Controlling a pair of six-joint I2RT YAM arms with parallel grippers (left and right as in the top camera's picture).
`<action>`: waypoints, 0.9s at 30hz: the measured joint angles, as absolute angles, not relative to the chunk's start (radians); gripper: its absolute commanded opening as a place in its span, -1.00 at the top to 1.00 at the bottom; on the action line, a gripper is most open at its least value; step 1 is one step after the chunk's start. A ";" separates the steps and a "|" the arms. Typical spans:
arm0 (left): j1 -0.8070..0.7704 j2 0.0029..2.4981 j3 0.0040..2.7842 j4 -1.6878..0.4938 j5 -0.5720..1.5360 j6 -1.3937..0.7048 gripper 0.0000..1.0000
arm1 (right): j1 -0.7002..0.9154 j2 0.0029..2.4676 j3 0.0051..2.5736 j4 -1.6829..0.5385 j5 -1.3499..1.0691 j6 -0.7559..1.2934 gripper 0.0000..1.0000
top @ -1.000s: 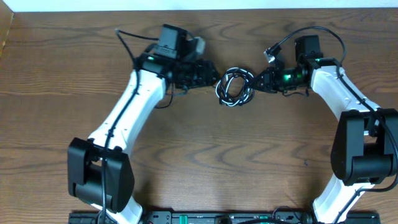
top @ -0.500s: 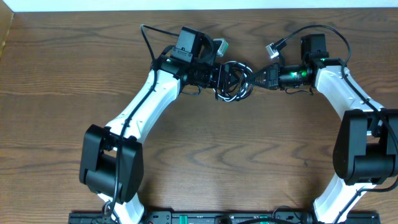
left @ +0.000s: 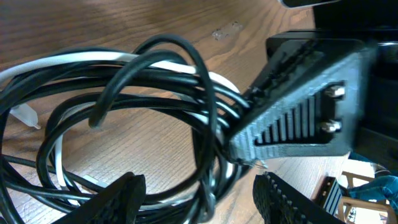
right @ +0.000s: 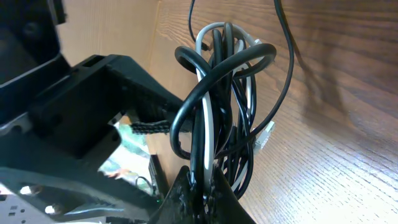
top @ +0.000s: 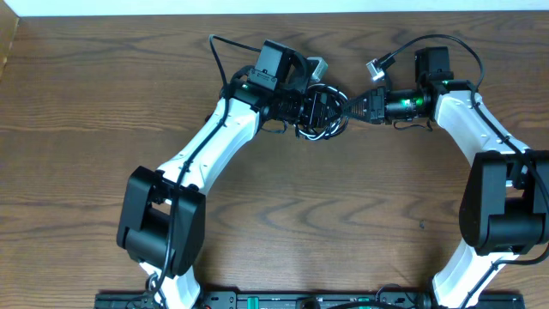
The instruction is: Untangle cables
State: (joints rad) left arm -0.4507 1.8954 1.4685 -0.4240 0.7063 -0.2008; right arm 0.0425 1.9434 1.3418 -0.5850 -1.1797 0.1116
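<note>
The right fingers are pressed together on the cables. We see them pinch several black strands and the white cord at the right edge of the bundle. The left fingers stand apart, about half spread. Loops of the bundle lie between them, and the strands there look loose, not squeezed.

From overhead we see the left gripper reaching in from the left and sitting over the bundle. Its tips are close to the right gripper, which reaches in from the right. In the left wrist view the ribbed side of a right finger fills the right of the picture, with strands running in at its tip.

The cables form a coiled tangle at the far middle of the table, between the two arms. Black loops cross over one another, and the white cord winds among them. A small clear plug end sticks out at the side of the coil. The bundle is raised off the wood at the pinched side.
</note>
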 measured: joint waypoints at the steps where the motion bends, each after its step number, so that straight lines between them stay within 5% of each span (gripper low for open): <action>1: -0.451 1.902 1.468 -0.423 0.709 -0.201 -0.19 | 0.043 1.943 1.342 -0.585 -1.180 0.112 0.98; 12: -0.450 1.964 1.468 -0.377 0.765 -0.200 -0.13 | 0.036 1.943 1.342 -0.583 -1.167 0.112 0.98; 17: -0.451 1.964 1.468 -0.356 0.773 -0.191 0.10 | 0.034 1.943 1.342 -0.580 -1.167 0.112 0.98; 27: -0.455 1.971 1.467 -0.294 0.788 -0.184 0.23 | 0.024 1.943 1.351 -0.570 -1.160 0.114 0.98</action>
